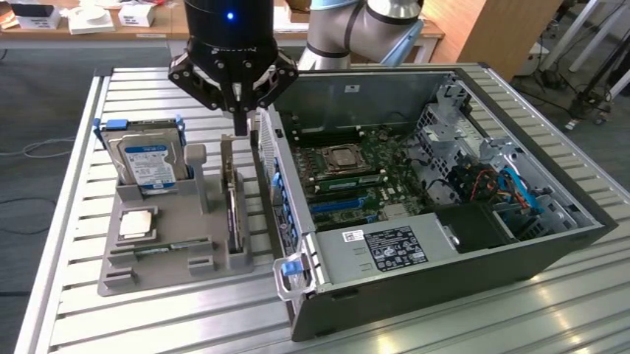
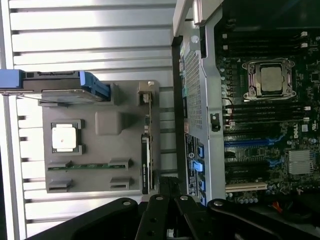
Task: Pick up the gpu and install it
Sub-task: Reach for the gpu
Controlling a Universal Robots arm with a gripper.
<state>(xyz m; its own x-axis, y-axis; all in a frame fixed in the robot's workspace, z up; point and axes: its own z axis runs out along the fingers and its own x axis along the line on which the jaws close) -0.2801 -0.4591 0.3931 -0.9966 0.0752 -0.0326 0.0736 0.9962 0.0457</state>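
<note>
Our gripper (image 1: 239,118) hangs just above the gpu (image 1: 233,198), its jaws drawn together on nothing, as far as we can judge. The card stands on edge in the grey holder tray (image 1: 147,274) beside the open computer case (image 1: 443,284), likely so its top edge can be pinched. Seen edge-on, its face stays hidden.

**A:** Where's the gpu (image 2: 145,155)?

**B:** It stands on edge in a slot along the grey holder's (image 2: 95,150) edge nearest the open computer case (image 2: 192,75).

**A:** What else is on the holder?

**B:** A hard drive (image 2: 60,82) with blue rails stands upright along one end edge. A processor chip (image 2: 65,138) lies flat in a square recess, with a RAM stick (image 2: 85,166) slotted beside it.

**A:** And the gripper (image 2: 170,227)?

**B:** Its black links are near one end of the gpu. Inside the case, the motherboard (image 2: 260,115) faces the camera.
</note>
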